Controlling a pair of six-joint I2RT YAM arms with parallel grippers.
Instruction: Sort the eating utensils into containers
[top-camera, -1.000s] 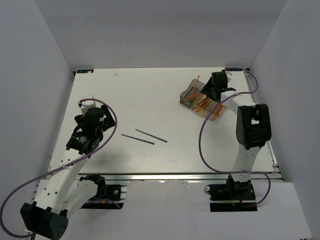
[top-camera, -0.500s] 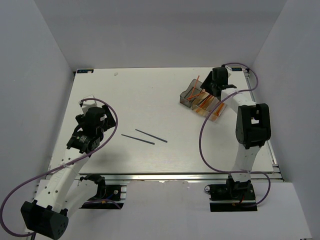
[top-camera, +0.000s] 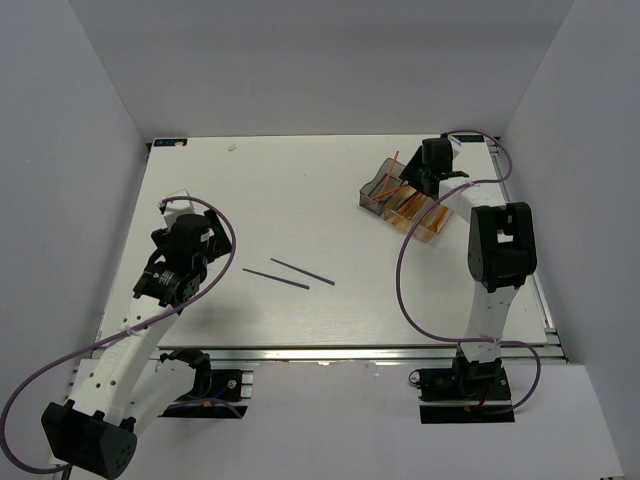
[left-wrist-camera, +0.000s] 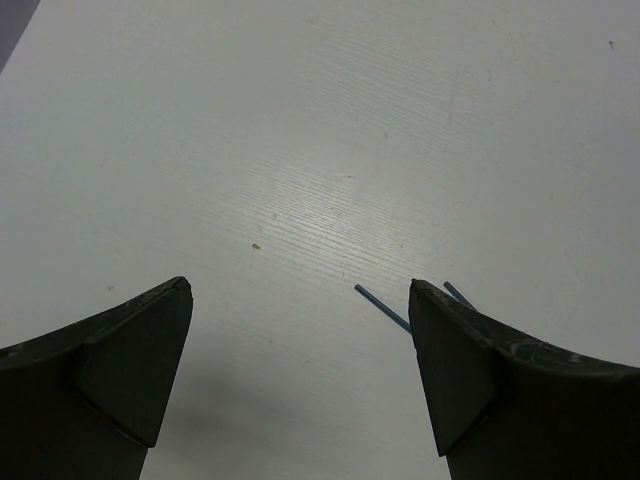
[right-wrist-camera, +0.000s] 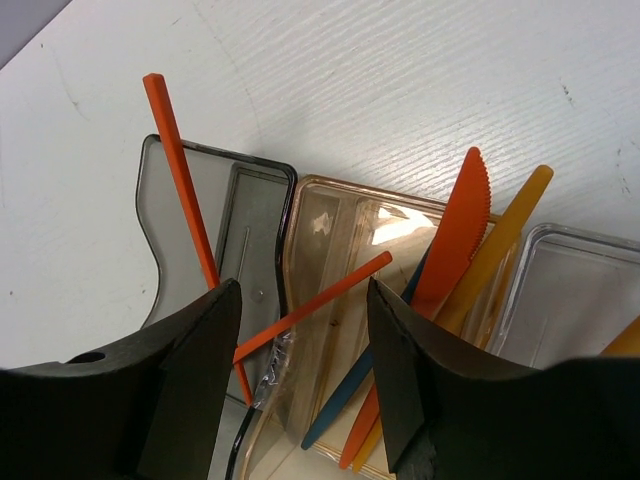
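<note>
Two dark blue-grey sticks (top-camera: 275, 278) (top-camera: 302, 271) lie on the white table, mid-front. Their ends show in the left wrist view (left-wrist-camera: 383, 306) beside the right finger. My left gripper (top-camera: 212, 250) (left-wrist-camera: 300, 288) is open and empty, left of the sticks. The joined containers stand far right: smoky grey (top-camera: 378, 188) (right-wrist-camera: 240, 215), amber (top-camera: 408, 208) (right-wrist-camera: 345, 250), clear (top-camera: 436, 226) (right-wrist-camera: 580, 290). My right gripper (top-camera: 428, 172) (right-wrist-camera: 303, 292) hangs open over them. One orange stick (right-wrist-camera: 320, 298) lies across the grey and amber bins between my fingers. Another orange stick (right-wrist-camera: 180, 180) leans in the grey bin.
The amber bin holds an orange knife (right-wrist-camera: 458, 235), a yellow utensil (right-wrist-camera: 505, 240) and a blue utensil (right-wrist-camera: 350, 400). A yellow-orange tip (right-wrist-camera: 626, 340) shows in the clear bin. White walls enclose the table on three sides.
The right arm's wrist and forearm have shifted slightly over the bins. The left arm and the two dark sticks have not moved.
</note>
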